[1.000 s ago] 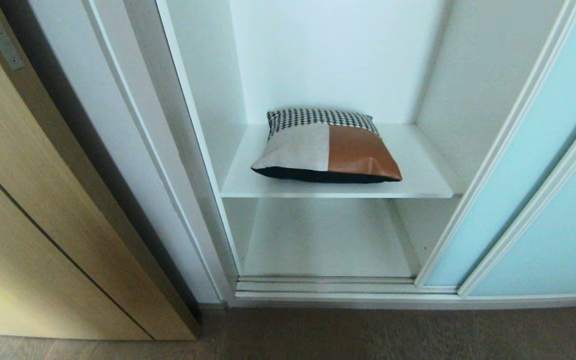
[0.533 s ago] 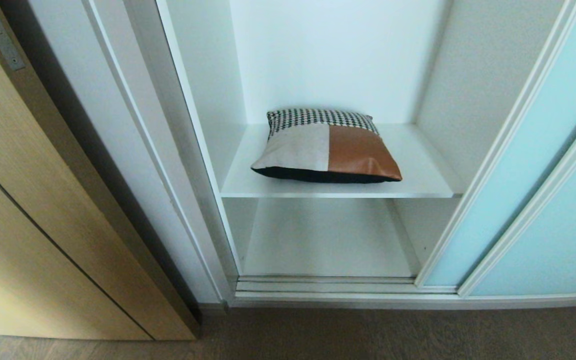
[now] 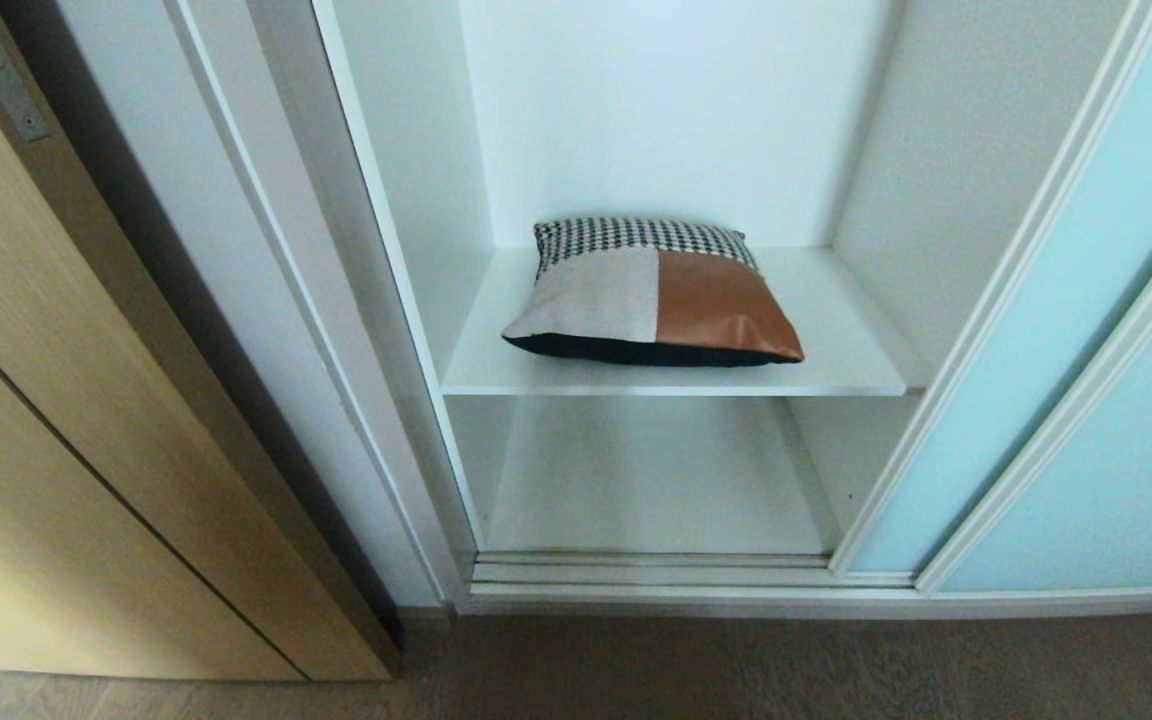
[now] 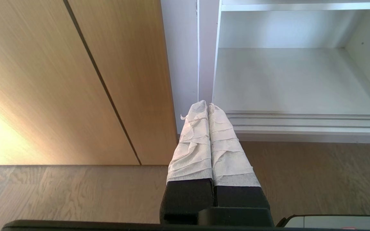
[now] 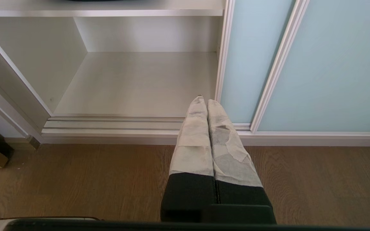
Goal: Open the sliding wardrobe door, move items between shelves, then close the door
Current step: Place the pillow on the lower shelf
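Left gripper (image 4: 208, 105) low above the wood floor (image 3: 736, 670), taped fingers pressed together, holding nothing, pointing at the wardrobe's left post. Right gripper (image 5: 203, 100) likewise closed and empty, near the bottom track (image 5: 114, 123) beside the sliding wardrobe door (image 3: 1046, 330). Door stands pushed to the right, frosted pale blue, compartment exposed. Patchwork cushion (image 3: 651, 295) lies flat on the upper shelf (image 3: 836, 370), roughly centred, front edge near the shelf lip. Lower shelf (image 3: 651, 480) bare white. Tan wood door (image 3: 66, 420) left of the wardrobe.
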Robot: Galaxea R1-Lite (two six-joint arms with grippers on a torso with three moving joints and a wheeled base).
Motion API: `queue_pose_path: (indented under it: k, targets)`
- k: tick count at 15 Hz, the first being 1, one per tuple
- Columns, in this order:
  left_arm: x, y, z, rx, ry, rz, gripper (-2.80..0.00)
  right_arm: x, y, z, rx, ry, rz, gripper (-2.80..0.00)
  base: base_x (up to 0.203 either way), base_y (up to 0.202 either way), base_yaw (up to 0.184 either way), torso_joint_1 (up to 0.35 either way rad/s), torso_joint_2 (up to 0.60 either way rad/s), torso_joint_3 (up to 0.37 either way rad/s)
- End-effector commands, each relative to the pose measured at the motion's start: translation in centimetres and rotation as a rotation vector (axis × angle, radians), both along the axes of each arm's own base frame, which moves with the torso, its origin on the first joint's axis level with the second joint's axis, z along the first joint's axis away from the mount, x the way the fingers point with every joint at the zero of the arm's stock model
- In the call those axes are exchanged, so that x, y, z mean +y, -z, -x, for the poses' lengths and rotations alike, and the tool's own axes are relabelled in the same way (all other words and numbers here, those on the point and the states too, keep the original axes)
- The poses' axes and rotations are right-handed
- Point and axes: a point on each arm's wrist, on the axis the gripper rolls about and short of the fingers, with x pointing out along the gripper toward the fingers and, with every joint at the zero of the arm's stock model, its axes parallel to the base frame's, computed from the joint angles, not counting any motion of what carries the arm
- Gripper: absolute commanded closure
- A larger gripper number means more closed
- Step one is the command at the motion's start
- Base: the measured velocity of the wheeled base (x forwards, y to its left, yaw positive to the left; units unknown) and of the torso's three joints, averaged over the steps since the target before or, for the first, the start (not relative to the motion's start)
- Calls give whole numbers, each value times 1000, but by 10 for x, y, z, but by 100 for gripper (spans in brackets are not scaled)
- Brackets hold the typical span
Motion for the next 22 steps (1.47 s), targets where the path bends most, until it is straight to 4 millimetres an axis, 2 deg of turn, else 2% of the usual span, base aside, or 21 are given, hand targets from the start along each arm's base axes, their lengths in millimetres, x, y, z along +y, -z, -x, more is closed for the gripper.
queue_pose_path:
  k: [1, 22]
  targets:
    - [0, 0, 0, 3, 0, 0, 0, 0, 0, 0, 1, 1, 0, 0, 0, 0, 0, 0, 0, 0]
    - [0, 0, 0, 3, -1, 0, 0, 0, 0, 0, 1, 1, 0, 0, 0, 0, 0, 0, 0, 0]
